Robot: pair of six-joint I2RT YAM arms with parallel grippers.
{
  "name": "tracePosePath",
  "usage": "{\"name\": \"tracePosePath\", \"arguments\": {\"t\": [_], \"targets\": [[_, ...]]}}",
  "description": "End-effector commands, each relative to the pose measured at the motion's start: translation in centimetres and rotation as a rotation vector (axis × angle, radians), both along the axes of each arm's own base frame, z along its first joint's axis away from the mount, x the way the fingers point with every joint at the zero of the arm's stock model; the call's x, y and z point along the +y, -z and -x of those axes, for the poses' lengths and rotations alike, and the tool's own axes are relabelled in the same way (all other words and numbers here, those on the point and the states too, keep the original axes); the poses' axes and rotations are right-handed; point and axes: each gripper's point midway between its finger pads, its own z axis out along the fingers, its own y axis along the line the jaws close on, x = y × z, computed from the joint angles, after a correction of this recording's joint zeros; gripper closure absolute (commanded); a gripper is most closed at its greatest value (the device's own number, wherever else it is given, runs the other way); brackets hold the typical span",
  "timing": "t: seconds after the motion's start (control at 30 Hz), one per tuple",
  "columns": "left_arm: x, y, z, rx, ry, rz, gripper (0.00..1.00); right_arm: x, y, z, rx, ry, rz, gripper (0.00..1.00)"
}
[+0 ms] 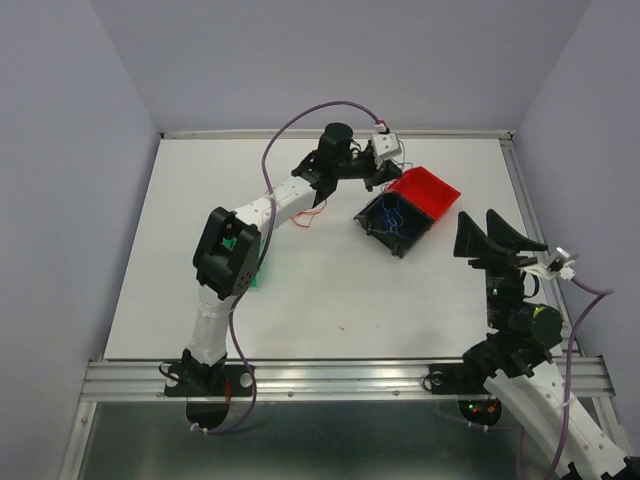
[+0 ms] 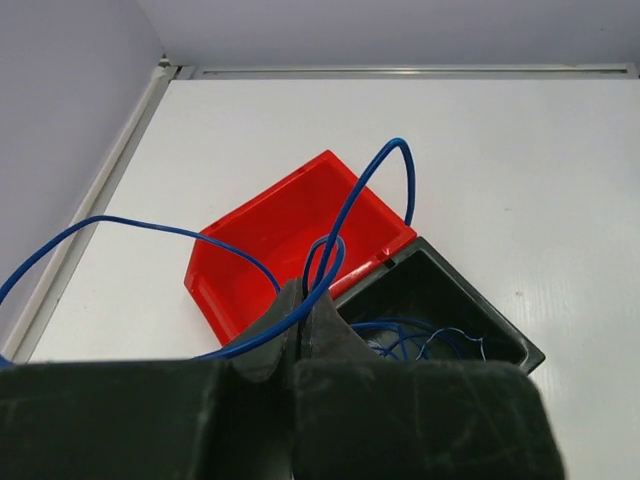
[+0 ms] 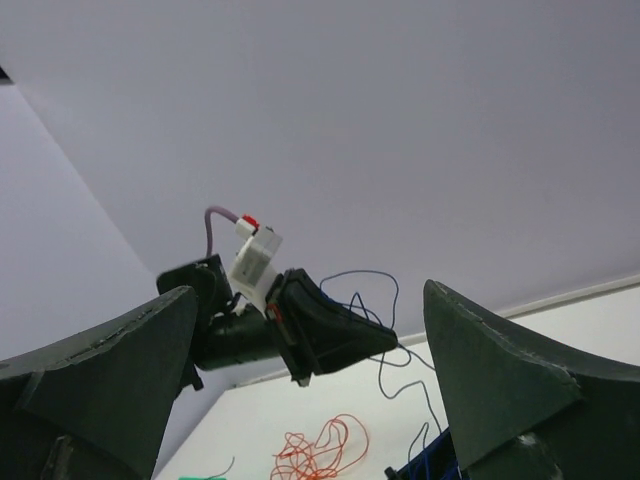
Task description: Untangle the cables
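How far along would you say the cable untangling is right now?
Partly done: a red cable lies apart on the table. In hand: the left fingers are shut on a blue cable held up off the table. Left: more blue cable sits bunched in the black bin; the right fingers stand open, holding nothing.

Red bin (image 2: 300, 205) and black bin (image 2: 450, 290) look smooth plastic, the table (image 2: 500, 150) matt.

White arms (image 1: 285, 200), black joints (image 1: 228, 250), purple hoses (image 1: 300, 115), dark gripper (image 1: 476, 225) with wedge-shaped fingers (image 3: 500, 380).
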Motion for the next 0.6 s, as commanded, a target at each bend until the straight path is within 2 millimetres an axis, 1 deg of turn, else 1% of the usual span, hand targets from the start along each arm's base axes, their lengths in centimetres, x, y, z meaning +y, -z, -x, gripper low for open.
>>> {"name": "tracePosePath", "arguments": {"t": [0.0, 0.07, 0.1, 0.13, 0.17, 0.23, 0.27, 0.3, 0.37, 0.4, 0.43, 0.47, 0.5, 0.53, 0.57], "targets": [[-1.3, -2.3, 0.7, -0.068, 0.052, 0.034, 1.0, -2.2, 0.5, 0.3, 0.043, 0.079, -0.071, 0.01], [-1.5, -0.4, 0.8, -0.069, 0.047, -0.016, 1.0, -2.3, 0.4, 0.5, 0.046, 0.079, -0.077, 0.01], [-1.7, 1.5, 1.0, -0.068, 0.04, -0.057, 1.0, -2.4, 0.3, 0.7, 0.037, 0.077, -0.078, 0.01], [-1.6, 2.5, 0.8, -0.057, 0.033, -0.073, 1.0, -2.4, 0.4, 0.7, 0.037, 0.075, -0.075, 0.01], [-1.7, 4.2, 0.9, -0.025, 0.04, -0.101, 1.0, -2.4, 0.4, 0.7, 0.04, 0.074, -0.081, 0.01], [-2.0, 6.0, 1.5, 0.004, 0.078, -0.145, 1.0, -2.3, 0.5, 0.5, 0.047, 0.072, -0.084, 0.01], [-2.2, 7.0, 2.0, 0.014, 0.097, -0.172, 1.0, -2.3, 0.5, 0.5, 0.049, 0.074, -0.086, 0.01], [-2.6, 8.9, 3.2, 0.02, 0.136, -0.229, 1.0, -2.3, 0.6, 0.2, 0.059, 0.076, -0.088, 0.01], [-2.7, 10.5, 4.4, -0.017, 0.186, -0.291, 1.0, -2.2, 0.8, 0.0, 0.07, 0.079, -0.088, 0.01], [-2.7, 12.0, 5.3, -0.044, 0.227, -0.342, 1.0, -2.2, 0.9, -0.2, 0.078, 0.08, -0.09, 0.01], [-2.7, 12.6, 5.5, -0.043, 0.228, -0.362, 1.0, -2.1, 0.9, -0.3, 0.082, 0.077, -0.089, 0.01], [-2.5, 14.5, 5.7, -0.009, 0.235, -0.405, 1.0, -2.0, 1.0, -0.4, 0.084, 0.074, -0.091, 0.01], [-2.9, 13.8, 5.3, -0.05, 0.262, -0.405, 1.0, -1.9, 0.9, -0.4, 0.084, 0.07, -0.091, 0.01], [-2.9, 14.2, 5.3, -0.046, 0.279, -0.427, 1.0, -1.9, 0.9, -0.4, 0.083, 0.07, -0.091, 0.01], [-2.1, 17.1, 6.4, 0.024, 0.319, -0.505, 1.0, -2.0, 1.0, -0.3, 0.083, 0.071, -0.095, 0.01]]}}
